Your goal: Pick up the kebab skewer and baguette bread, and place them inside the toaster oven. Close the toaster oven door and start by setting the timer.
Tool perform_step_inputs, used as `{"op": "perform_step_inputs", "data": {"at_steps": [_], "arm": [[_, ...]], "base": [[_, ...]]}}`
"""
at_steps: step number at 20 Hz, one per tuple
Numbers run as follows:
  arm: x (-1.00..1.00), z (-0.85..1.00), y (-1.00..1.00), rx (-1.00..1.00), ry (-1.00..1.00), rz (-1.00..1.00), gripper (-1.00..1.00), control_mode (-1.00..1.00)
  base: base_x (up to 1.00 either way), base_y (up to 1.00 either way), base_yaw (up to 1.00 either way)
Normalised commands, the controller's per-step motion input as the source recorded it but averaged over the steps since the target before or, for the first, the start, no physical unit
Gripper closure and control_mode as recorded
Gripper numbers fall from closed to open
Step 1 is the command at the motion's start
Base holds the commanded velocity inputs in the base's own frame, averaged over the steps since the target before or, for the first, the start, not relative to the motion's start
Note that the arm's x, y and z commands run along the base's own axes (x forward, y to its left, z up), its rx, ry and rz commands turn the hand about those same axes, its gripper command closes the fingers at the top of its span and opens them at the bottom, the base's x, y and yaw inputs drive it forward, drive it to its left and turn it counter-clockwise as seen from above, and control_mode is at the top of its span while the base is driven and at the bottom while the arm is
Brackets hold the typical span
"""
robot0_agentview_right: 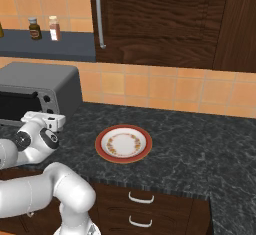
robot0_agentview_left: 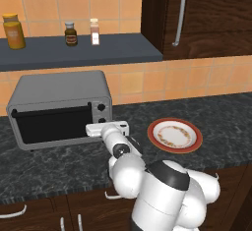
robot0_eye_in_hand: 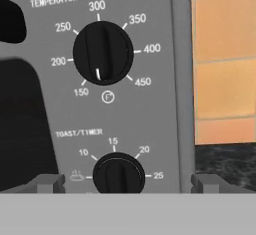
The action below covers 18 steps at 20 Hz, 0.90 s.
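Pincer [robot0_eye_in_hand: 122,184] spread wide, holding nothing, straddling the toast/timer knob [robot0_eye_in_hand: 119,175] on the toaster oven [robot0_agentview_left: 59,90] control panel, lined up to turn it. Toaster oven door [robot0_agentview_left: 51,124] looks shut; oven sits on counter [robot0_agentview_left: 221,117], plate [robot0_agentview_left: 174,135] beside it bare.

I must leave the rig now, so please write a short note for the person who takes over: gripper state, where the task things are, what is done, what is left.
Gripper: open, holding nothing, fingers on either side of the toast/timer knob, directly in front of the oven's control panel.
Toaster oven: on the counter, its door is shut.
Kebab skewer and baguette bread: cannot tell where they are; the dark glass hides the inside. The plate beside the oven is bare.
Done: door closed.
Left: probably close on the timer knob and turn it; the temperature knob above is not the target.
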Motion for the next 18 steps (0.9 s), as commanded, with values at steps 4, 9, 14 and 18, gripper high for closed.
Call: {"op": "perform_step_inputs", "data": {"at_steps": [4, 9, 14, 18], "arm": [[0.00, 0.00, 0.14, 0.00, 0.00, -0.04, -1.00, -1.00], [0.00, 0.00, 0.14, 0.00, 0.00, -0.03, -1.00, -1.00], [0.00, 0.00, 0.03, 0.00, 0.00, -0.01, -1.00, -1.00], [0.00, 0.00, 0.00, 0.00, 0.00, 0.00, -1.00, -1.00]], "base": [[0.00, 0.00, 0.00], [0.00, 0.00, 0.00], [0.00, 0.00, 0.00], [0.00, 0.00, 0.00]]}}
